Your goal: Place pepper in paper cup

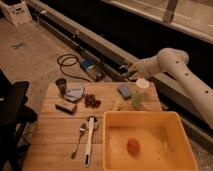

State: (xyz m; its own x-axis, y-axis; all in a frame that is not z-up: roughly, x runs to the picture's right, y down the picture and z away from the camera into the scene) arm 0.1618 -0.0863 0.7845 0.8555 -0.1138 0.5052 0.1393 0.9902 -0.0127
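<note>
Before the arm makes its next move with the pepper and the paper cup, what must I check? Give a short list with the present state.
1. Pepper in the gripper: cannot tell; only a green patch shows at it.
2. Paper cup upright, mouth upward: ok.
3. Gripper over the cup: not ok; it hangs farther back, toward picture left.
4. Cup rim uncovered: ok.
5. Blue object apart from the cup: ok.

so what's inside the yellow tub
One orange-red round object on the yellow tub floor; its near wall hides a strip. The gripper hangs near the far edge of the table.
</note>
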